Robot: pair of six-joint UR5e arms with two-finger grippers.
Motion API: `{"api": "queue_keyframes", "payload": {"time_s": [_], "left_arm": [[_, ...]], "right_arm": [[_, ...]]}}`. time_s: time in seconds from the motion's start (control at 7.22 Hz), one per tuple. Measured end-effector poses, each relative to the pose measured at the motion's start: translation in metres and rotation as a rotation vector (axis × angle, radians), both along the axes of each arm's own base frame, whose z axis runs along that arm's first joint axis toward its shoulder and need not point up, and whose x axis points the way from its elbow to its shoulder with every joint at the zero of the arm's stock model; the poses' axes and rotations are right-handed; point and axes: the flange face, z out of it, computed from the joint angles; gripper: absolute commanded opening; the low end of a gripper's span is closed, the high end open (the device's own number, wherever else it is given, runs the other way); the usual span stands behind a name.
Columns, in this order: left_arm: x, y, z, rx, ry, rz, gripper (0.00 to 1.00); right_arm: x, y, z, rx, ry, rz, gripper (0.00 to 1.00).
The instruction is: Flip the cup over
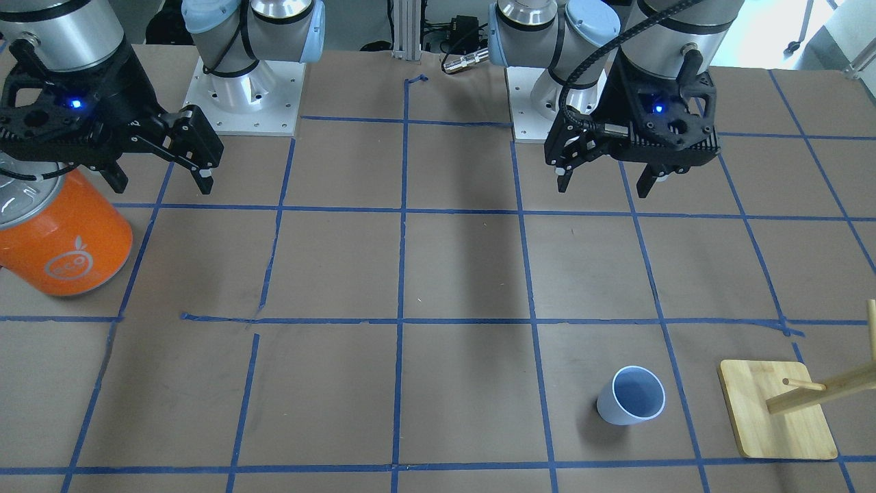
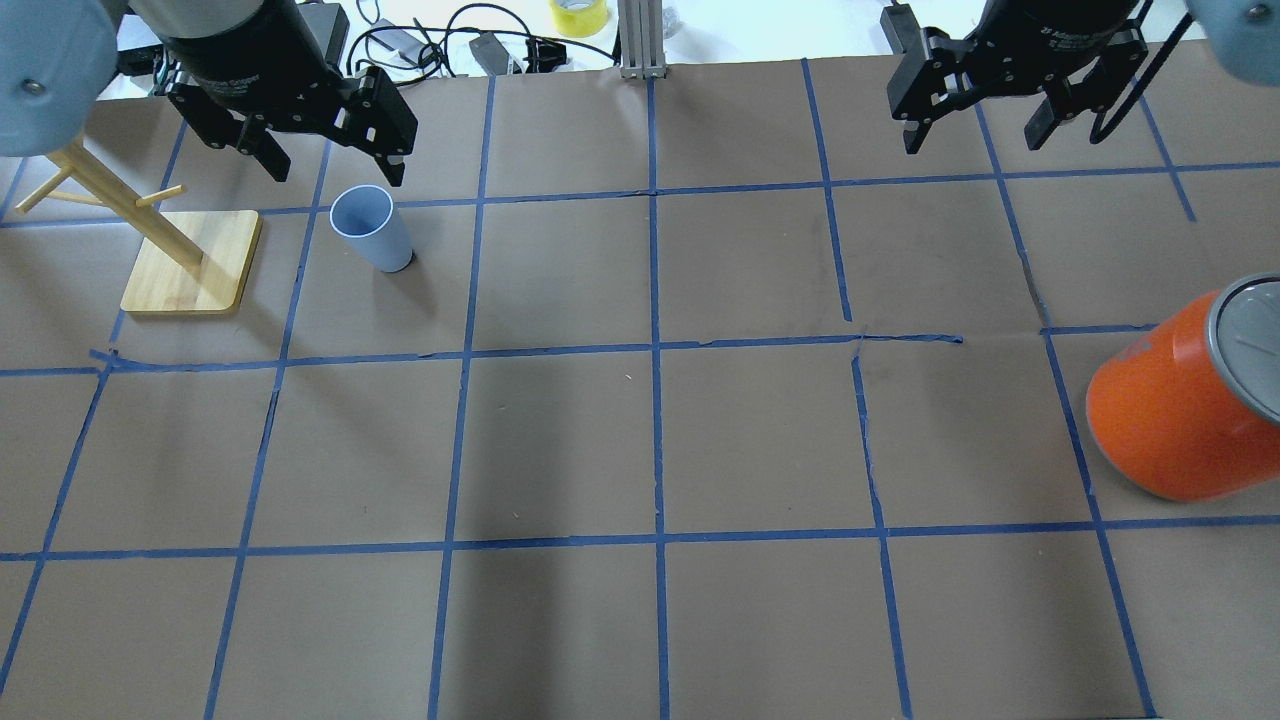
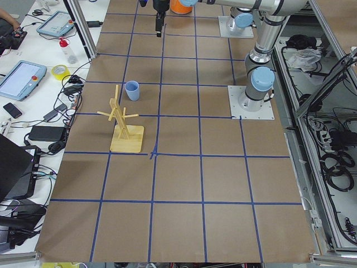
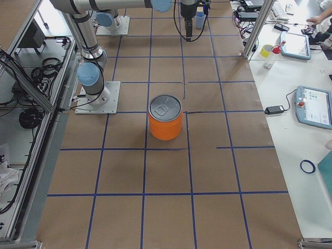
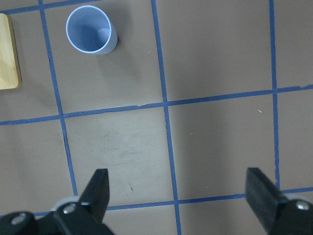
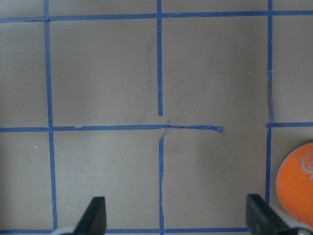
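The orange can point(image 1: 65, 239) is seen whole only in the right view. The front view cuts it off at the edge and the right arm covers part of its lid, the overhead view loses its far side, and the right wrist camera catches just a sliver of it. The wooden stand point(image 2: 190, 265) is seen whole only in the left view: its post runs out of the front view, and the left wrist camera shows only the edge of its base. In both side views the claws sit small at the top edge, too small to read.

The cup point(image 2: 370, 227) stands upright on the counter point(image 2: 650, 440) with its mouth up and its bluish inside showing. It is in the grid square next to the stand's base, near that base but not touching it.

The left claw point(image 2: 335, 168) hangs above the counter with its fingers spread wide and nothing between them. From its wrist camera the cup point(image 5: 90, 29) sits up in the far corner, ahead of the fingertips and off to one side, clear of both fingers.

The right claw point(image 2: 973, 138) is also spread wide and holding nothing, well apart from the cup, with the can near it.
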Motion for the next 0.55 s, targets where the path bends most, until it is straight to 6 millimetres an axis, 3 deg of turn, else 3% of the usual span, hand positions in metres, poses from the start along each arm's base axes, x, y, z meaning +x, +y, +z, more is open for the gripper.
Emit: {"api": "queue_keyframes", "payload": {"time_s": [0.55], "left_arm": [[0.0000, -0.0019, -0.0037, 0.005, 0.003, 0.052, 1.00]], "right_arm": [[0.0000, 0.0004, -0.0035, 0.006, 0.000, 0.000, 1.00]]}}
